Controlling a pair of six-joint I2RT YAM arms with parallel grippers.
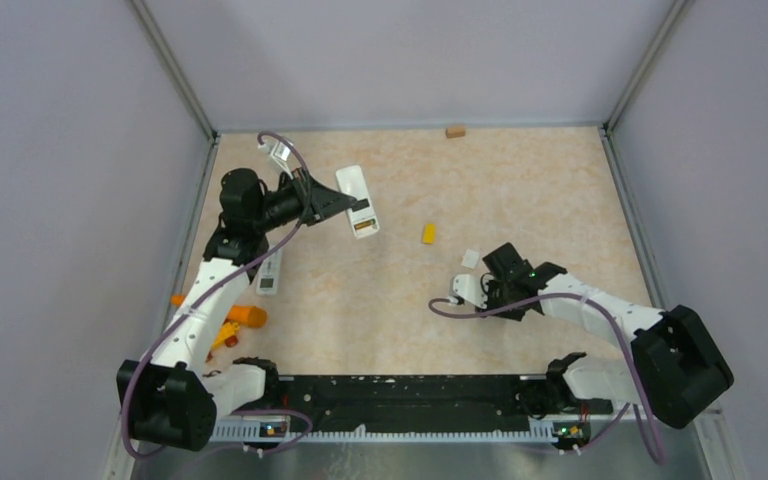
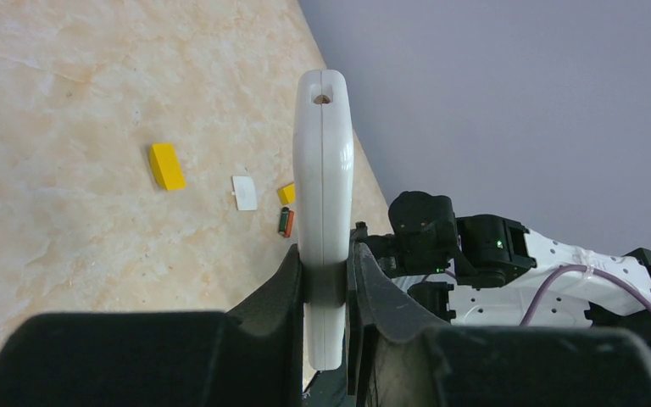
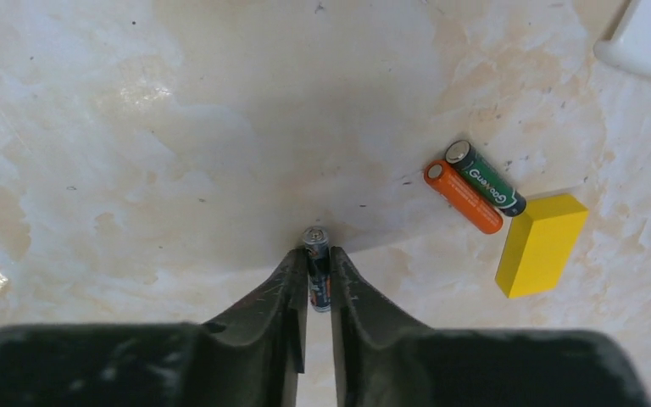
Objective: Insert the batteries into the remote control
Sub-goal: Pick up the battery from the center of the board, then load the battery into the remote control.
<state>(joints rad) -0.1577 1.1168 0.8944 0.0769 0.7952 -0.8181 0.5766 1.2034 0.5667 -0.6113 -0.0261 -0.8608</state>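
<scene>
**Battery pinched, remote held up**

The remote control (image 2: 322, 170) is clamped edge-on in the left claw (image 2: 324, 271), raised off the desk (image 3: 178, 127). A battery (image 3: 315, 246) is pinched low at the desk by the right claw (image 3: 317, 263). A slip or pivot is risked, as the round body is gripped narrowly. The green battery (image 3: 485, 178), beside the orange battery (image 3: 464, 197), is lettered roughly "Goowell".

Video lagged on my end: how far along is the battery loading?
Done: the left gripper holds the remote control off the table, its dark recess exposed. In hand: the right gripper pinches one battery at the table surface. Left: seating it, then the orange battery and green battery lying beside a yellow block.
</scene>
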